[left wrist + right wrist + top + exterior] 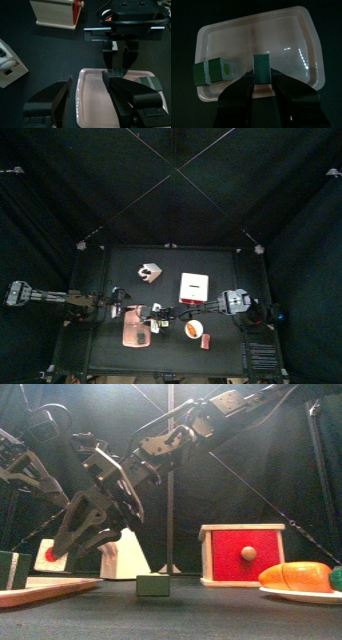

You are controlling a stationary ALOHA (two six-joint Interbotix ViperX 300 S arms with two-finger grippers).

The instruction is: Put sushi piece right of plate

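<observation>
A pale pink plate [134, 331] lies at the front left of the table; it also shows in the right wrist view [284, 40] and low at the left of the front view [47, 589]. My right gripper [261, 79] reaches across the middle and is shut on a thin dark-green sushi piece [260, 67], held above the plate's middle. A green cube [212, 71] sits at the plate's rim. My left gripper [87, 80] hangs open and empty over one end of the plate [90, 100]. In the top view both grippers meet just behind the plate.
A red-and-white box [195, 286] stands behind the plate to the right, and a white block [147, 274] stands further back. An orange toy carrot [297, 574] lies on a small white dish [287, 594] at the front right. A small green cube [152, 584] shows right of the plate.
</observation>
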